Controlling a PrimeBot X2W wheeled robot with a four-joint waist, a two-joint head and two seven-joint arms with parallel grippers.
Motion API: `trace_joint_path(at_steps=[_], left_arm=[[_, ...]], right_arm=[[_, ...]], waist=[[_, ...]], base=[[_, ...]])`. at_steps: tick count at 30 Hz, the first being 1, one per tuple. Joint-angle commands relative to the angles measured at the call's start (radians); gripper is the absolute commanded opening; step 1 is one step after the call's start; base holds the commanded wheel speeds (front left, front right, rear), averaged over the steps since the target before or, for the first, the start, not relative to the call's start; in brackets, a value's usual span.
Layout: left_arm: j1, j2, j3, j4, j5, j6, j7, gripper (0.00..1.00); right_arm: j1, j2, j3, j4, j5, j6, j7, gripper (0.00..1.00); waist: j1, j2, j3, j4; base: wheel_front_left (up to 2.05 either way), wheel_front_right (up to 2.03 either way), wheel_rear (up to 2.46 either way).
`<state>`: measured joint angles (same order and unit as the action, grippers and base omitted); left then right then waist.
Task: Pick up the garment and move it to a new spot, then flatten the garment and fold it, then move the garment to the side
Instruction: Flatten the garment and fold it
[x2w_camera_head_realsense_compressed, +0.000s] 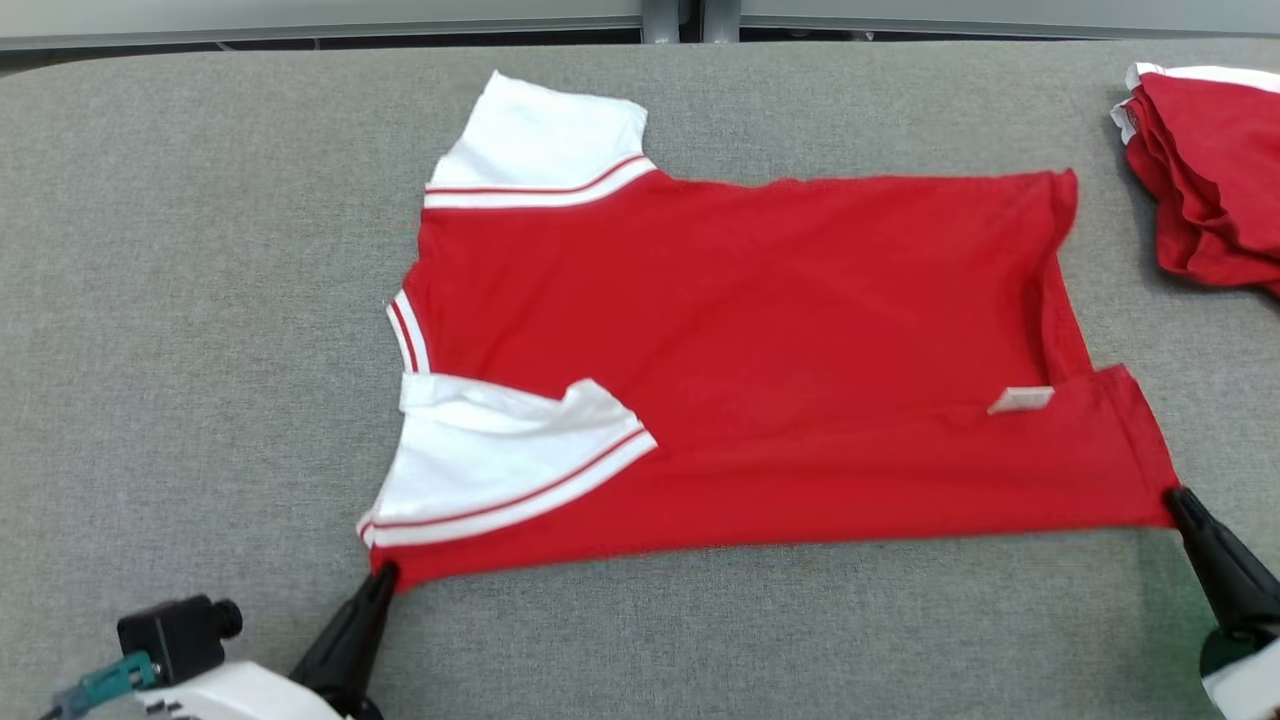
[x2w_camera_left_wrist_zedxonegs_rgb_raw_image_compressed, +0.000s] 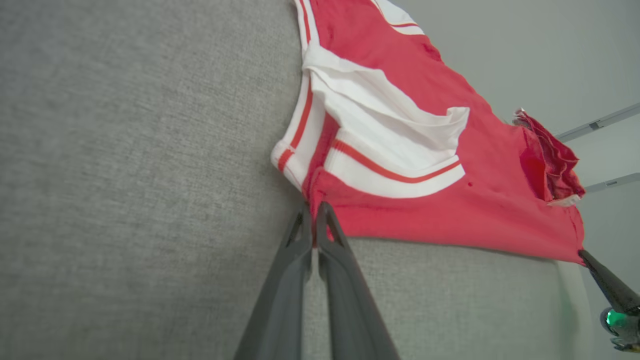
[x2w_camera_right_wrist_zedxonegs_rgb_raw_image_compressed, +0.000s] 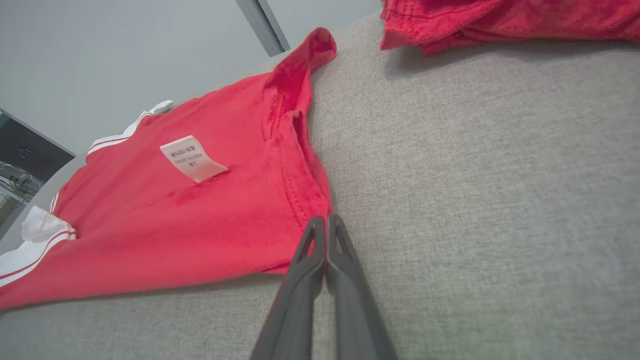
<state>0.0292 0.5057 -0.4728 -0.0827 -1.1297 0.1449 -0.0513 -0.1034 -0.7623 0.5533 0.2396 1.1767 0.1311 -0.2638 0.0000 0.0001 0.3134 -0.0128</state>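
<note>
Garment (x2w_camera_head_realsense_compressed: 760, 330): spread on the bench (x2w_camera_head_realsense_compressed: 200, 300), long axis left to right.
Left hand (x2w_camera_head_realsense_compressed: 385, 575): clamped on its near-left corner.
Right hand (x2w_camera_head_realsense_compressed: 1175, 497): pinching the near-right hem corner.
Fold: cloth lies far of both hands, neither nearer.

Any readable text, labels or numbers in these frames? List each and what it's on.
Care label, white, sewn on the red garment: small dark print shows in the right wrist view, too small and blurred to read.
Same label in the head view: a plain white patch, no print legible.
Nothing else readable: no text on the pile of red fabric or the grey table.
</note>
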Motion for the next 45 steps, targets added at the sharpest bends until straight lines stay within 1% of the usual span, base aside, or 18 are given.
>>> trace_joint_path(at_steps=[1,10,14,15,16,17,18,19,21,24,28,31,34,37,40,42,43,45], left_arm=[[0.017,0.012,0.001,-0.012,-0.004,0.011,0.005,0.00],[0.127,0.069,-0.004,-0.150,0.001,0.078,0.033,0.00],[0.130,0.073,-0.010,-0.152,0.001,0.087,0.044,0.00],[0.128,0.069,-0.013,-0.147,0.001,0.089,0.046,0.00],[0.125,0.066,-0.016,-0.141,-0.001,0.092,0.046,0.00],[0.123,0.063,-0.017,-0.136,-0.001,0.093,0.047,0.00],[0.119,0.061,-0.018,-0.131,0.000,0.094,0.046,0.23],[0.116,0.058,-0.019,-0.126,0.004,0.097,0.043,0.40],[0.111,0.058,-0.022,-0.115,0.019,0.105,0.038,1.00],[0.116,0.058,-0.016,-0.117,0.020,0.115,0.031,1.00],[0.121,0.092,0.041,-0.173,0.031,0.140,-0.001,1.00],[0.071,0.147,0.106,-0.236,0.049,0.164,-0.003,1.00],[-0.043,0.224,0.147,-0.282,0.086,0.172,0.041,1.00],[-0.233,0.268,0.131,-0.280,0.116,0.145,0.139,1.00],[-0.462,0.272,0.069,-0.206,0.148,0.107,0.273,1.00],[-0.620,0.237,0.020,-0.137,0.160,0.075,0.361,1.00],[-0.620,0.237,0.020,-0.137,0.160,0.075,0.361,1.00],[-0.765,0.211,-0.025,-0.052,0.176,0.047,0.448,1.00]], right_arm=[[0.019,-0.010,-0.012,-0.006,-0.008,-0.001,-0.001,0.00],[0.186,-0.030,-0.060,-0.087,-0.031,-0.001,0.002,0.00],[0.209,-0.028,-0.066,-0.103,-0.012,-0.001,0.027,0.00],[0.213,-0.028,-0.070,-0.103,-0.011,-0.001,0.030,0.09],[0.216,-0.027,-0.075,-0.103,-0.007,-0.001,0.037,0.42],[0.217,-0.027,-0.084,-0.100,-0.009,-0.001,0.036,1.00],[0.215,-0.029,-0.098,-0.093,-0.024,-0.001,0.032,1.00],[0.215,-0.028,-0.106,-0.092,-0.033,-0.001,0.030,1.00],[0.219,-0.024,-0.125,-0.097,-0.052,-0.001,0.026,1.00],[0.225,-0.013,-0.162,-0.109,-0.084,-0.001,0.019,1.00],[0.213,0.007,-0.206,-0.130,-0.140,-0.001,0.013,1.00],[0.176,0.037,-0.222,-0.145,-0.193,-0.001,0.009,1.00],[0.126,0.065,-0.220,-0.158,-0.237,-0.001,0.017,1.00],[0.060,0.095,-0.203,-0.170,-0.278,-0.001,0.040,1.00],[-0.005,0.118,-0.183,-0.179,-0.302,-0.001,0.063,1.00],[-0.045,0.130,-0.167,-0.185,-0.315,-0.001,0.072,1.00],[-0.045,0.130,-0.167,-0.185,-0.315,-0.001,0.072,1.00],[-0.081,0.139,-0.152,-0.189,-0.326,-0.001,0.078,1.00]], waist=[[0.0000,-0.0001,0.001,0.000],[0.0000,-0.0001,0.002,0.012],[0.0000,-0.0001,-0.001,0.014],[0.0000,-0.0001,-0.002,0.015],[0.0000,-0.0001,-0.004,0.015],[0.0000,-0.0001,-0.005,0.014],[0.0000,-0.0001,-0.007,0.013],[0.0000,-0.0001,-0.008,0.013],[0.0000,-0.0001,-0.012,0.013],[0.0000,-0.0001,-0.016,0.012],[0.0000,-0.0001,-0.015,0.009],[0.0000,-0.0001,-0.008,0.005],[0.0000,-0.0001,0.011,-0.002],[0.0000,-0.0001,0.042,-0.015],[0.0000,-0.0001,0.085,-0.043],[0.0000,-0.0001,0.120,-0.067],[0.0000,-0.0001,0.120,-0.067],[0.0000,-0.0001,0.160,-0.096]], base=[[0.00,0.00,0.00],[0.00,0.00,0.00],[0.00,0.00,0.00],[0.00,0.00,0.00],[0.00,0.00,0.00],[0.00,0.00,0.00],[0.00,0.00,0.00],[0.00,0.00,0.00],[0.00,0.00,0.00],[0.00,0.00,0.00],[0.00,0.00,0.00],[0.00,0.00,0.00],[0.00,0.00,0.00],[0.00,0.00,0.00],[0.00,0.00,0.00],[0.00,0.00,0.00],[0.00,0.00,0.00],[0.00,0.00,0.00]])
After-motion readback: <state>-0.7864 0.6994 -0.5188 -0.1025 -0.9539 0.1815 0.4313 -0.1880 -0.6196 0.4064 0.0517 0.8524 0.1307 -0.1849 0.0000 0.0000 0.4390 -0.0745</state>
